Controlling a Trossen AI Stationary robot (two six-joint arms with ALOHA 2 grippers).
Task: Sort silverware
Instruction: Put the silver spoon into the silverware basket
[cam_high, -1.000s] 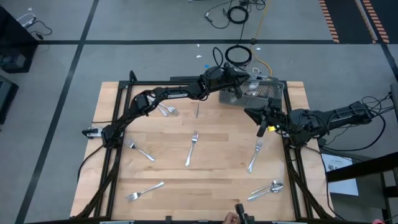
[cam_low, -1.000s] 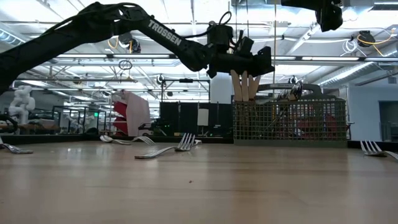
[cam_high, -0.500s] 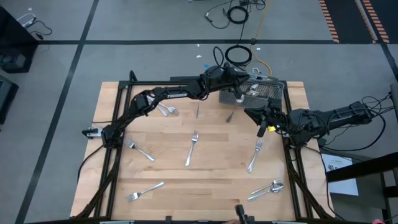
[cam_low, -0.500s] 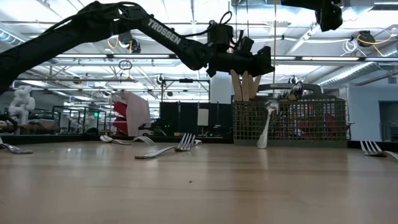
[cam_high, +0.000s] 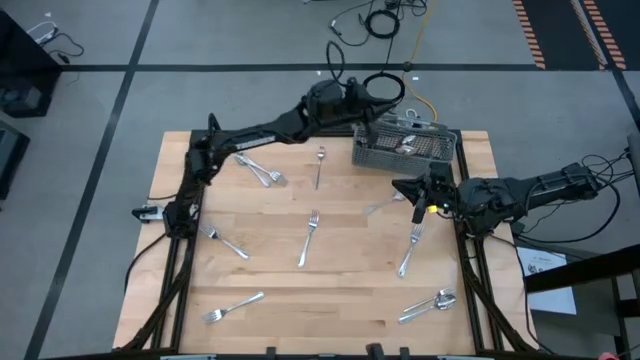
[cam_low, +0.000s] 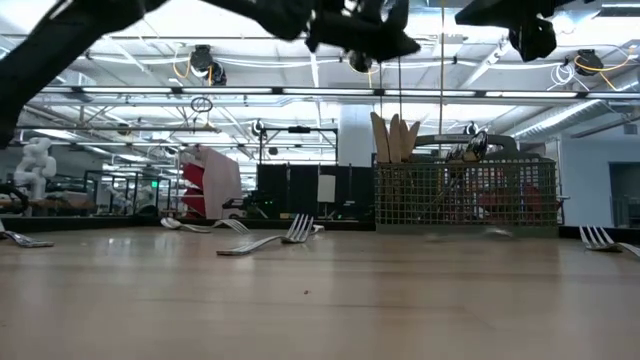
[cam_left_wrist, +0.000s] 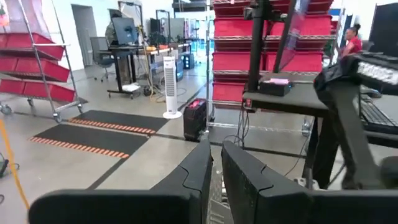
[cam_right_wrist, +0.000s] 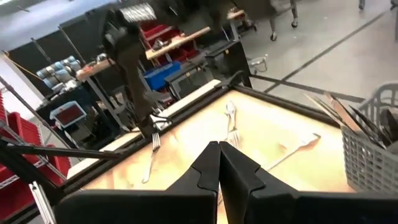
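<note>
Several forks lie scattered on the table (cam_high: 250, 300) in the high view: one at the centre (cam_high: 309, 238), one near the left edge (cam_high: 224, 241), one at the front left (cam_high: 233, 305), a pair at the back left (cam_high: 262, 173), one at the back (cam_high: 320, 164), and one just under the right gripper (cam_high: 421, 196). A spoon (cam_high: 431, 304) rests at the front right, and a piece (cam_high: 382, 206) lies in front of the caddy (cam_high: 405, 148). Our left gripper (cam_high: 345, 98) is raised beyond the table's back edge; our right gripper hovers between the caddy and the fork (cam_high: 411, 248) below it. We judge the main risk to be the crowding at the right: a descent there could nudge either nearby piece or clip the caddy wall.

At table height, forks (cam_low: 270, 236) rest flat on the wood, so we expect a grasp to slip off such thin, low metal unless the fingers reach the surface squarely. Handles already stand in the caddy (cam_low: 465, 195), which could block a drop.

From the left wrist, our fingers (cam_left_wrist: 199, 171) stand close together with only a narrow gap and nothing between them.

From the right wrist, our fingers (cam_right_wrist: 211, 167) meet at the tips, empty. Closed like this they cannot take a fork (cam_right_wrist: 231, 121); they would only push it.
</note>
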